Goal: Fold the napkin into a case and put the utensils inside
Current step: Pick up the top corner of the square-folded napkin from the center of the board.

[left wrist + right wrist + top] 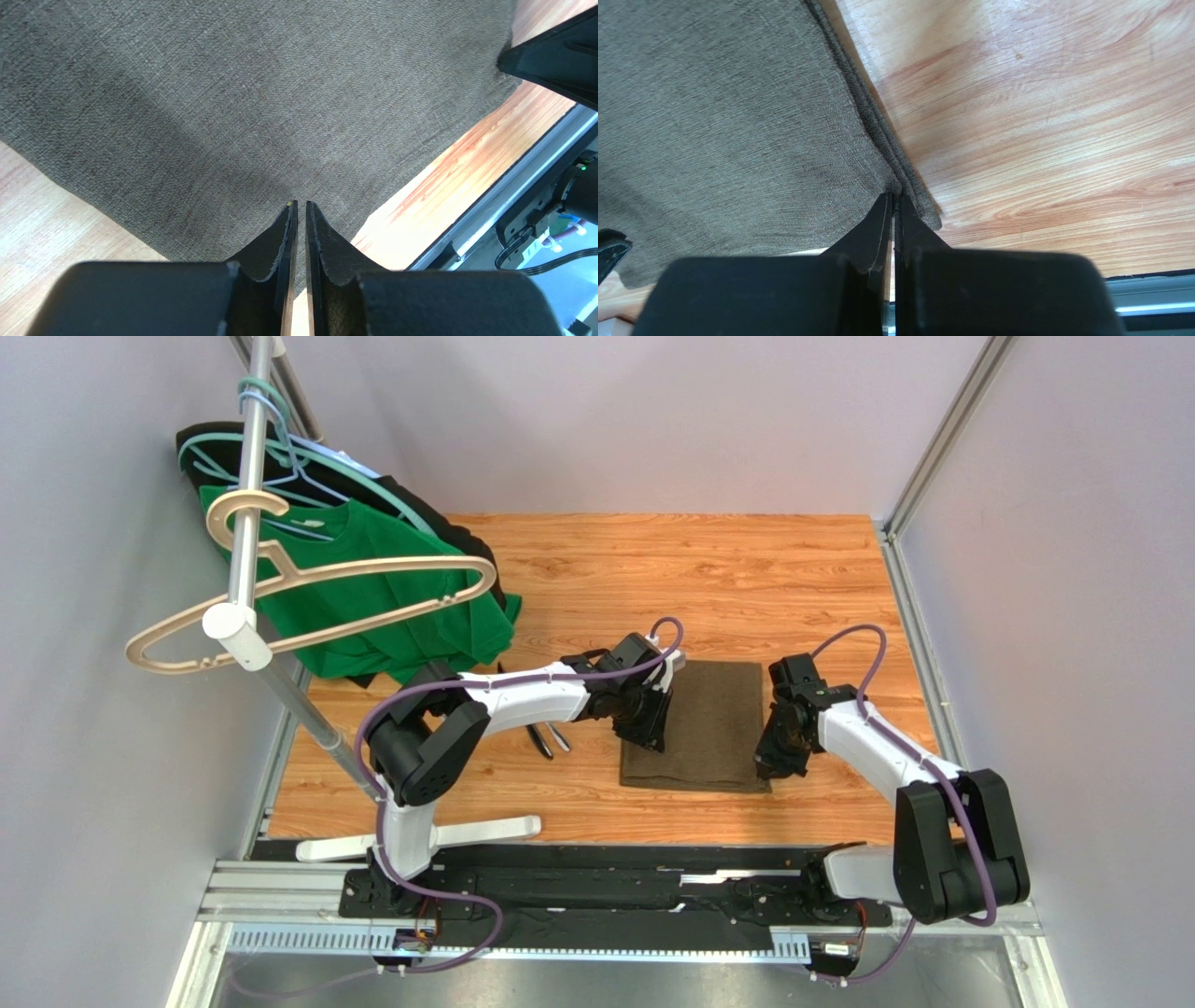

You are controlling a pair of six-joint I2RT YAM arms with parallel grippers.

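The napkin [701,724] is lying flat near the middle of the wooden tabletop [730,567], folded into a rectangle, with doubled layers showing along its edge in the right wrist view [738,126]. The left gripper [648,717] is sitting at the cloth's left edge; in its own view [300,204] the fingers are standing almost together with only a thin slit between them, above a corner of the napkin [267,105], and I cannot tell whether any fabric is caught there. The right gripper [777,756] is resting at the lower right corner of the cloth, and its fingers [878,224] are pressing together right at the folded edge, though whether they are pinching cloth is not clear. Just left of the napkin, the utensils [547,739] are lying on the wood, partly hidden under the left arm. In the upper left of the top view, a green shirt [372,595] is hanging over a black garment [452,535], beside a beige hanger [302,602] on a metal pole [253,490].
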